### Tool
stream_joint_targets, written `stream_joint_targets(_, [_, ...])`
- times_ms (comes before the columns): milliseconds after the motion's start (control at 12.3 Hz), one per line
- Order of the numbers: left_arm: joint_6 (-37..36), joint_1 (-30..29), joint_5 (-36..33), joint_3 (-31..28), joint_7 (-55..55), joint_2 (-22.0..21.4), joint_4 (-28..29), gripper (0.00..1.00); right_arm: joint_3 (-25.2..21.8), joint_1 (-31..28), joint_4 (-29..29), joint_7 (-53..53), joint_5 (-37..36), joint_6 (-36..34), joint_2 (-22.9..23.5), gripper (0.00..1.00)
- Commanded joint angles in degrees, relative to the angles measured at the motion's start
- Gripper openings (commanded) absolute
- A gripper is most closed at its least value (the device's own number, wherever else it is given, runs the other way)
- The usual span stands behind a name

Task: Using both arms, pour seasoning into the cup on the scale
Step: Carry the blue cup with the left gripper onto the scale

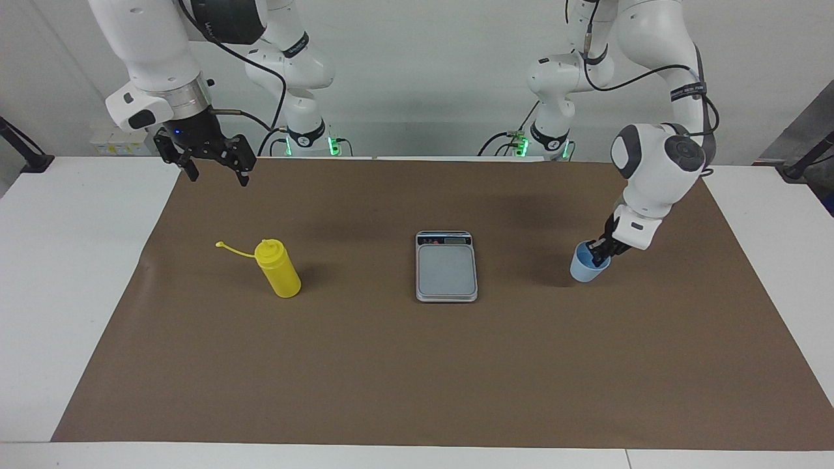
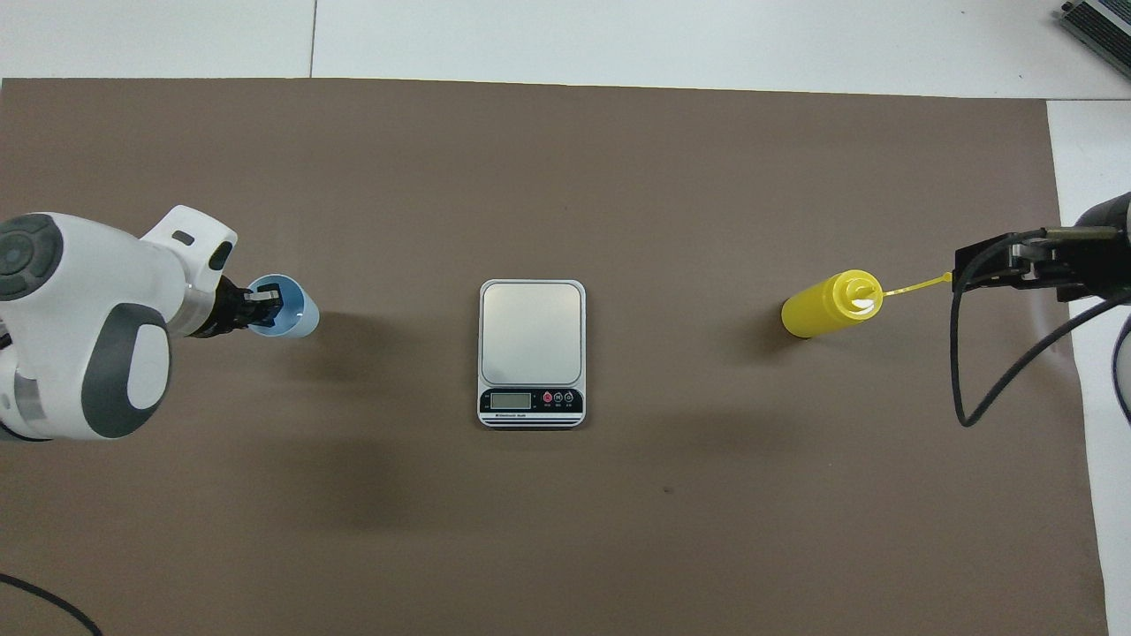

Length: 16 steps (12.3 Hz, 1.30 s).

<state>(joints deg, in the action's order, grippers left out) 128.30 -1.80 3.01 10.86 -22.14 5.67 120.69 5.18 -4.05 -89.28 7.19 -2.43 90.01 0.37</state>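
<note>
White table (image 1: 78, 273), most of its top covered by a brown paper mat (image 1: 417, 365). On the mat: flat silver-grey kitchen scale (image 1: 446, 268) mid-mat; yellow plastic squeeze bottle (image 1: 279, 268) upright toward the right arm's end.

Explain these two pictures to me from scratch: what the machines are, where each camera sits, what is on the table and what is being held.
Two white robot arms work at a table covered with a brown mat. One picture faces the robots from across the table; the other looks down from above their own end. On the mat lie a grey kitchen scale in the middle and, toward the right arm's end, an upright yellow squeeze bottle with its cap off, hanging by a tether. The left pincer grips the rim of a small blue cup, carried beside the scale. The right pincer hangs open, waiting, up in the air, holding nothing.
</note>
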Motion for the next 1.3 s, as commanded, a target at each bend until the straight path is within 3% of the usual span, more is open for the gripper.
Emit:
stream_joint_targets(0, [-1.9, 5.3, 0.7, -0.8, -8.2, 1.4, -3.3, 0.00, 0.0, -0.3, -0.6, 0.6, -0.1, -0.9, -0.7, 1.00])
stream_joint_targets(810, [-6.9, 18.9, 0.8, -0.8, -30.3, 3.6, -11.8, 0.00, 0.0, -0.3, -0.6, 0.6, -0.1, -0.9, -0.7, 1.00])
stream_joint_targets(1215, [-6.5, 23.2, 0.8, -0.7, -37.4, 7.9, -16.1, 0.00, 0.0, -0.3, -0.6, 0.7, -0.1, -0.9, -0.7, 1.00])
